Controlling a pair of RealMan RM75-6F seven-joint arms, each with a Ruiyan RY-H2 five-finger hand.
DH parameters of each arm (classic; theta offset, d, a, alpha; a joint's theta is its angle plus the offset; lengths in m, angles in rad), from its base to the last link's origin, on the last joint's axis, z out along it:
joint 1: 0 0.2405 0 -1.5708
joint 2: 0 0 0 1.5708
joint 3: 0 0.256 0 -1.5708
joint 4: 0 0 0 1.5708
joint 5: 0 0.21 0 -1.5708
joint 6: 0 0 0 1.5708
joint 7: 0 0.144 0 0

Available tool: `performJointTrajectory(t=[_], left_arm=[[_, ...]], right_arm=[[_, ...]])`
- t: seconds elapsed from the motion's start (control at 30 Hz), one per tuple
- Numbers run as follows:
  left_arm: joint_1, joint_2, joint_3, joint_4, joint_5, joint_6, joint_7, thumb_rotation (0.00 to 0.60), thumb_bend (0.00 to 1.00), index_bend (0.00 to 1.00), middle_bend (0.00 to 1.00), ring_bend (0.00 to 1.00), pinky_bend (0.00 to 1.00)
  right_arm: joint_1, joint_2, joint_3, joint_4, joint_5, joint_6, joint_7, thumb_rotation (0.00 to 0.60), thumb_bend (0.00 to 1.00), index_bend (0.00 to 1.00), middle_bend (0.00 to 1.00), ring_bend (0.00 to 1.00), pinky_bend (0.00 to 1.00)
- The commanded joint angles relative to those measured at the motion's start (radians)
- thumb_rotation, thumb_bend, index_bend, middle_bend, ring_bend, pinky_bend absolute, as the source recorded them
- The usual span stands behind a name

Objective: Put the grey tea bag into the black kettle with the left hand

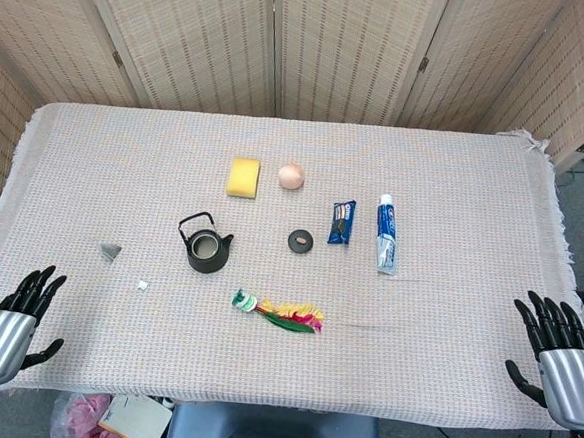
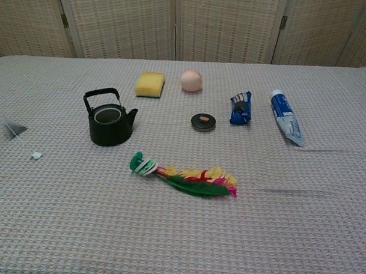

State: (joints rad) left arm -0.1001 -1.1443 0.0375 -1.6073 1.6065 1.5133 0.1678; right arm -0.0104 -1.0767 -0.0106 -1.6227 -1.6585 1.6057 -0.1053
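The grey tea bag [image 1: 111, 251] [image 2: 13, 128] lies on the cloth left of the kettle, its string running to a small white tag [image 1: 143, 285] [image 2: 35, 155]. The black kettle [image 1: 206, 246] [image 2: 110, 121] stands upright, lid off, handle up. Its round black lid [image 1: 301, 241] [image 2: 203, 121] lies to the right. My left hand [image 1: 16, 322] hovers at the table's near left corner, fingers spread, holding nothing, well short of the tea bag. My right hand [image 1: 558, 353] is at the near right corner, fingers spread and empty. Neither hand shows in the chest view.
A yellow sponge [image 1: 244, 177] and a peach ball [image 1: 291, 176] sit behind the kettle. A blue snack packet [image 1: 342, 223] and a toothpaste tube [image 1: 386, 233] lie to the right. A colourful feather toy [image 1: 279, 312] lies near the front centre. Woven screens stand behind the table.
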Motion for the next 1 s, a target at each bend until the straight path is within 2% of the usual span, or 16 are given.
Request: performJointTrajectory(t=[0.03,0.23,0.43,0.47,0.5,0.53,0.6,0.63,0.7,0.77,1.0], left_arm=[[-0.001,-0.001,-0.001,0.004,0.000,-0.004,-0.001,0.600,0.24,0.00,0.01,0.00,0.35],[-0.011,-0.003,0.001,0.007,0.005,-0.027,-0.008,0.600,0.24,0.00,0.01,0.00,0.35],[-0.039,-0.011,0.009,0.003,0.082,-0.033,-0.008,0.600,0.24,0.00,0.01,0.00,0.35],[-0.053,-0.013,0.008,0.012,0.104,-0.034,-0.026,0.600,0.24,0.00,0.08,0.04,0.37],[-0.071,-0.018,0.002,0.025,0.127,-0.036,-0.051,0.600,0.24,0.00,0.22,0.14,0.47],[-0.086,-0.022,-0.006,0.032,0.140,-0.037,-0.071,0.600,0.24,0.00,0.41,0.28,0.61],[-0.114,-0.032,-0.023,0.032,0.149,-0.047,-0.112,0.600,0.24,0.04,0.88,0.72,0.96],[-0.129,-0.034,-0.029,0.030,0.154,-0.057,-0.119,0.600,0.24,0.10,0.97,0.86,1.00],[-0.166,-0.034,-0.037,0.025,0.151,-0.109,-0.119,0.600,0.24,0.23,1.00,0.98,1.00],[-0.206,-0.030,-0.046,0.004,0.110,-0.199,-0.104,0.600,0.24,0.28,1.00,1.00,1.00],[-0.341,-0.084,-0.096,0.036,-0.060,-0.476,-0.030,0.600,0.24,0.32,1.00,1.00,1.00]], right_arm=[[0.001,-0.002,0.003,-0.001,0.003,-0.002,-0.004,0.600,0.21,0.00,0.00,0.00,0.00],[0.001,-0.005,0.002,-0.003,0.002,-0.008,-0.014,0.600,0.22,0.00,0.00,0.00,0.00],[-0.004,0.004,-0.001,0.000,-0.008,0.005,0.012,0.600,0.22,0.00,0.00,0.00,0.00],[-0.004,0.006,0.000,0.000,-0.009,0.005,0.017,0.600,0.22,0.00,0.00,0.00,0.00],[-0.003,0.008,0.000,-0.001,-0.011,0.006,0.023,0.600,0.22,0.00,0.00,0.00,0.00],[-0.002,0.009,0.000,-0.001,-0.013,0.006,0.026,0.600,0.22,0.00,0.00,0.00,0.00],[0.000,0.010,-0.001,-0.002,-0.020,0.006,0.030,0.600,0.22,0.00,0.00,0.00,0.00],[0.001,0.011,-0.002,-0.002,-0.024,0.005,0.030,0.600,0.22,0.00,0.00,0.00,0.00],[0.004,0.010,-0.004,-0.003,-0.031,0.002,0.027,0.600,0.22,0.00,0.00,0.00,0.00],[0.007,0.008,-0.005,-0.004,-0.036,-0.002,0.023,0.600,0.22,0.00,0.00,0.00,0.00],[0.015,-0.002,0.003,-0.011,-0.020,-0.023,-0.005,0.600,0.22,0.00,0.00,0.00,0.00]])
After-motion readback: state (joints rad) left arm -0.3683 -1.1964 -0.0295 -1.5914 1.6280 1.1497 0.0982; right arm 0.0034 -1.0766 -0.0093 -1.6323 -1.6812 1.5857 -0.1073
